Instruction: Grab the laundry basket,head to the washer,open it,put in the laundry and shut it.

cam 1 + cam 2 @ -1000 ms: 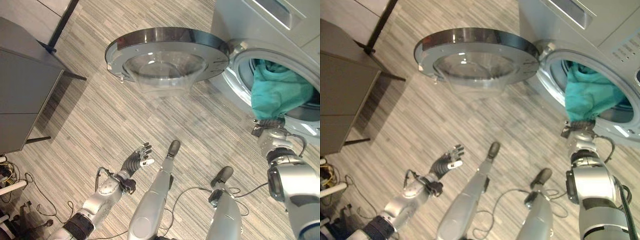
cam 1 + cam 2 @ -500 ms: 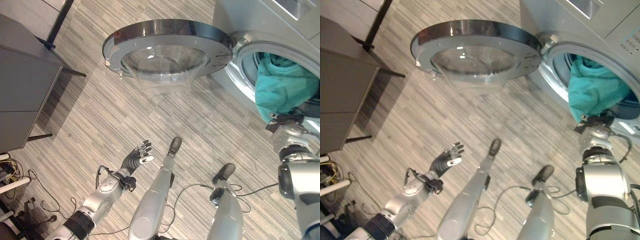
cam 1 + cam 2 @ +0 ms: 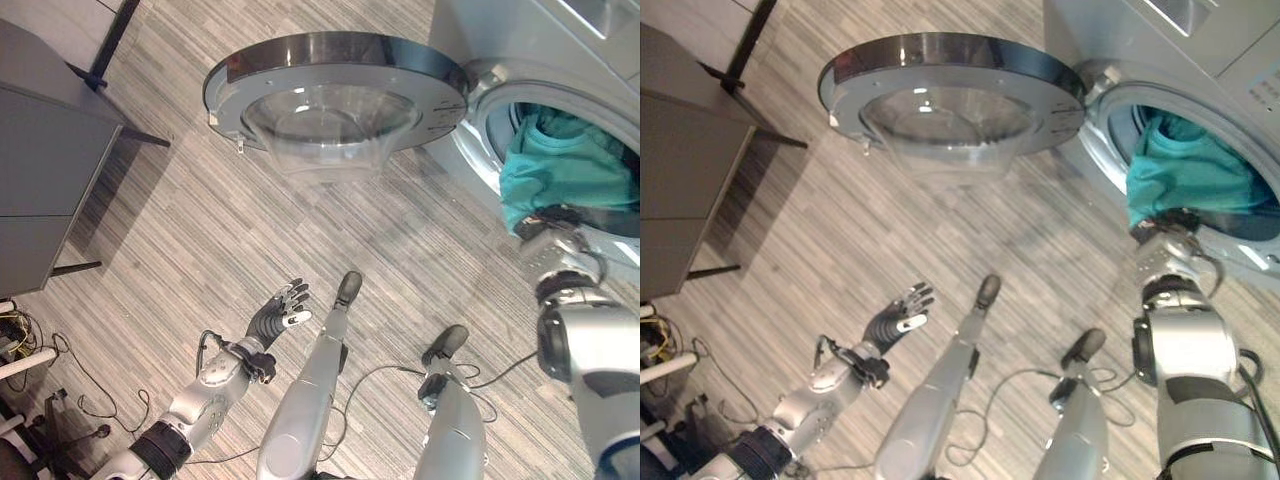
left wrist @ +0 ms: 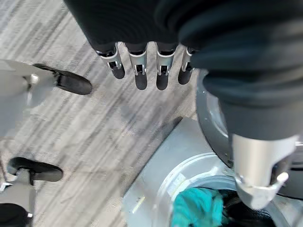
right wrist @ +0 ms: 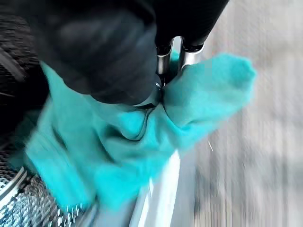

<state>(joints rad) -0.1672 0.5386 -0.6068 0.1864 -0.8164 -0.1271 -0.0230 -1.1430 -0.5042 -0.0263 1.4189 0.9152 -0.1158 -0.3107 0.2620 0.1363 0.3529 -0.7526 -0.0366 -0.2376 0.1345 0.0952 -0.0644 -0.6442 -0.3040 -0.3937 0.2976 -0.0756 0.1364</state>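
The washer [image 3: 520, 40] stands at the right with its round glass door [image 3: 335, 75] swung wide open over the floor. A teal cloth [image 3: 560, 170] bulges out of the drum opening and hangs over its lower rim. My right hand [image 3: 555, 235] is at that rim, just below the cloth. The right wrist view has its fingers and thumb pinching a fold of the teal cloth [image 5: 199, 104]. My left hand [image 3: 275, 315] hovers low over the floor at the lower left, fingers [image 4: 142, 71] straight and spread, holding nothing.
A dark grey cabinet [image 3: 50, 160] stands at the left, with a black leg [image 3: 110, 40] behind it. Striped wood-look floor [image 3: 200, 220] lies between the cabinet and the washer, partly under the open door.
The view has shifted a little. My right hand, still on the teal cloth, has drawn slightly back to the left at the drum's rim. The left hand has hardly moved.
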